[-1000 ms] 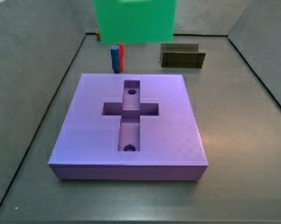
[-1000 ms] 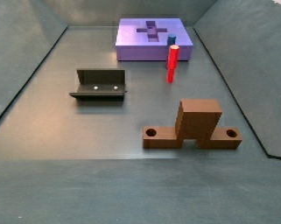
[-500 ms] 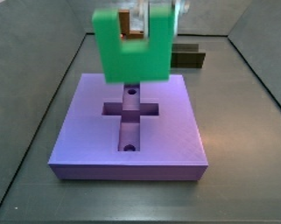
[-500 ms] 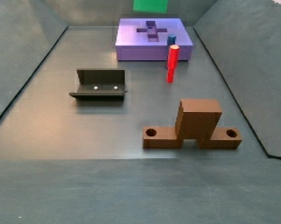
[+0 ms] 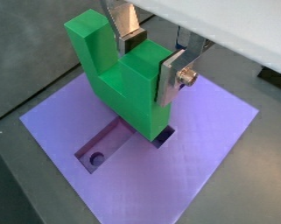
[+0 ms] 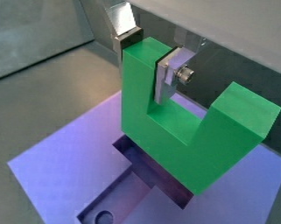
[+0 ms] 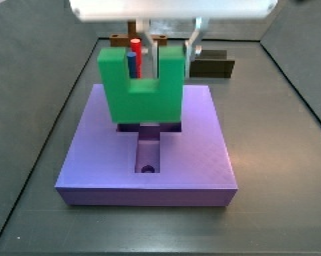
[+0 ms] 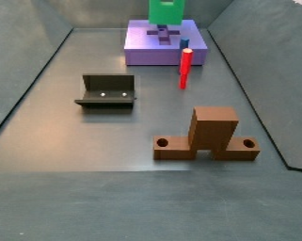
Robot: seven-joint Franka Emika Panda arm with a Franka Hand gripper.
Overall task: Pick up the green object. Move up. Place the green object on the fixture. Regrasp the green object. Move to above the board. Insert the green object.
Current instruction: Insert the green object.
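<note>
Over the board [image 7: 147, 140] hangs the green object [image 7: 139, 92], and it covers much of the cross recess: in a side view only the near arm of the cross and one round hole show below it, while the far part of the recess is hidden behind the block. The gripper [image 7: 164, 52] is cut off at the top of that view, so only the lower part of its white body and its silver fingers [image 7: 195, 47] are seen; in another side view the gripper cannot be made out at all and the green object [image 8: 167, 10] is itself clipped by the upper edge, above the board [image 8: 166, 43]. Both wrist views show the fingers [image 5: 173, 77] clamped on one prong of the green object [image 5: 122, 74], one plate on each face, the other prong free. The block stands upright, its two prongs pointing up and its solid base pointing down toward the recess, the long axis vertical. Whether the base already touches the board [image 5: 201, 140] cannot be told; in a wrist view its lower corner [image 6: 184, 149] overlaps the edge of the slot. A red peg and a blue peg [image 8: 186, 68] stand just beside the board's near right corner, partly hidden behind the block in one side view. The fixture [image 8: 108, 91] sits well apart to the left, and a brown stand [image 8: 213, 133] sits nearer the camera.
</note>
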